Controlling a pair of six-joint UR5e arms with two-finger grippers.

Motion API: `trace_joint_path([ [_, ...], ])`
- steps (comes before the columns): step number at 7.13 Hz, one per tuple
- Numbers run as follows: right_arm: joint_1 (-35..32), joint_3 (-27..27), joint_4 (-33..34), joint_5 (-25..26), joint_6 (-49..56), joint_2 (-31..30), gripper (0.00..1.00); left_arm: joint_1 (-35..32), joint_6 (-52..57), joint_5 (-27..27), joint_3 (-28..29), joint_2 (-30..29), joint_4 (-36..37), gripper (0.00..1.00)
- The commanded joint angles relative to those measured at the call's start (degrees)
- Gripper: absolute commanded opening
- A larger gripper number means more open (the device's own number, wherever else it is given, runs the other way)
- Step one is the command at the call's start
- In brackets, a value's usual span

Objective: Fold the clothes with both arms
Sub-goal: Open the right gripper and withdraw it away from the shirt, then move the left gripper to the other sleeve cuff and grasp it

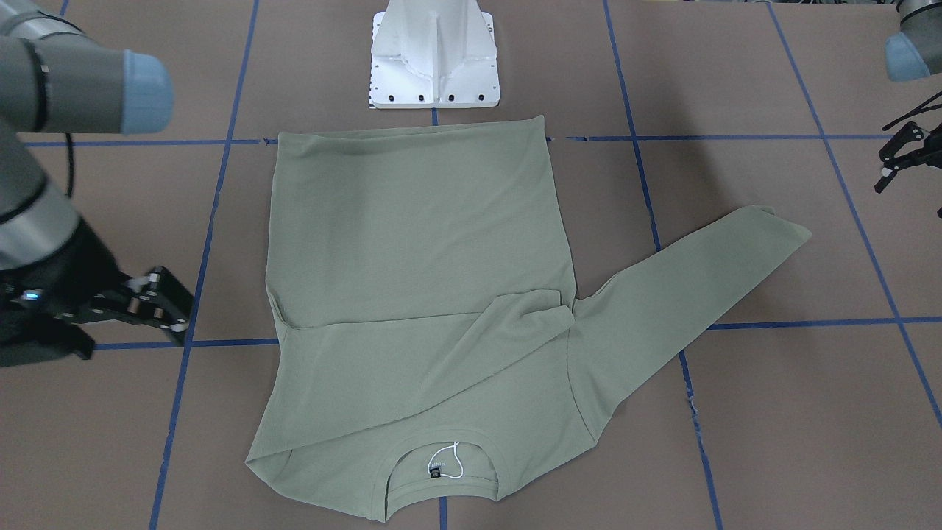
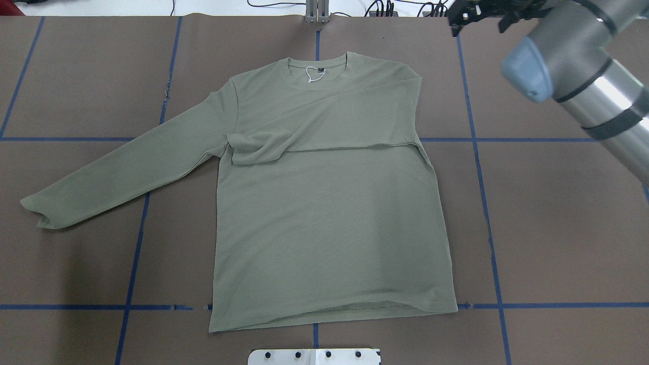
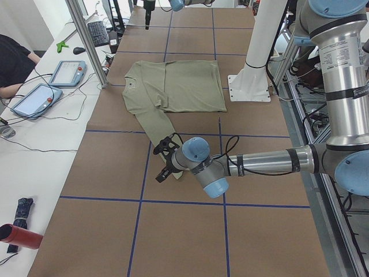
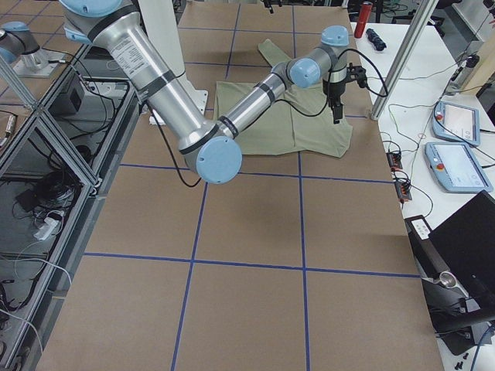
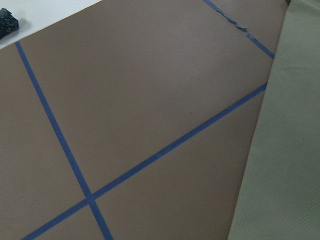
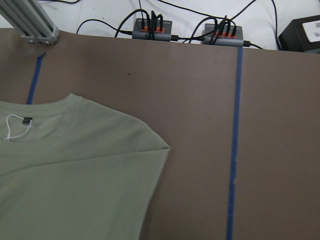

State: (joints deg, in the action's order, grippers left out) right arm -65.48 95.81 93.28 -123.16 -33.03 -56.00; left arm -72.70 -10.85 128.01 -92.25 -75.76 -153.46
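The likeliest trouble is at the spread sleeve [image 2: 127, 172] of the sage-green long-sleeved shirt [image 2: 324, 218]. A pinch that takes only the top layer of knit at its end, or a pull that runs low along the table [image 2: 557, 228], would probably drag the shoulder and skew the body. The folded sleeve [image 2: 324, 129] lies across the chest and ends in a bunched cuff [image 2: 248, 152] close to the other armpit. Laying more cloth over that lump would likely leave a ridge, and any tug there could pull the fold apart. The hem also sits a little crooked, so a fold taken from it may come out uneven.

The shirt lies flat in the middle of the table. In the overhead view its collar [image 2: 317, 63] is at 12 o'clock and the free sleeve runs out toward 8 o'clock.

In the front-facing view the left gripper [image 1: 887, 165] is at about 2 o'clock from that sleeve's end, clear of the cloth. Its fingers look spread and hold nothing, though it is cut off by the edge of the view.

In the same view the right gripper [image 1: 173, 305] is at 9 o'clock from the shirt's body. It is apart from the fabric, and its jaws stand wide and empty.
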Motion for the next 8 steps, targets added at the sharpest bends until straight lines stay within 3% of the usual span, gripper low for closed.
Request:
trace_joint_path([
  [1,-7.71,7.17,-0.02,-6.37,11.9,-12.42,1.0,7.55,-0.58,-5.72,-0.03,1.57,-0.7,1.0],
  [3,-9.57,12.62,-0.46,-7.09,12.46,-19.12,1.0,14.75,-3.72,-10.13,0.32,1.4,-0.62,0.99],
  [4,-9.66,12.91,-0.46,-7.01,12.46,-19.23,1.0,15.39,-3.83,-10.14,1.8,0.62,-0.79,0.99],
  [6,-9.66,12.82,-0.46,-6.92,12.37,-19.32,1.0,15.4,-4.0,-10.06,6.01,-2.28,-2.45,0.78],
  [8,-9.66,12.82,-0.46,-6.83,12.37,-19.41,1.0,15.4,-4.01,-9.97,9.8,-5.61,-3.25,0.75],
])
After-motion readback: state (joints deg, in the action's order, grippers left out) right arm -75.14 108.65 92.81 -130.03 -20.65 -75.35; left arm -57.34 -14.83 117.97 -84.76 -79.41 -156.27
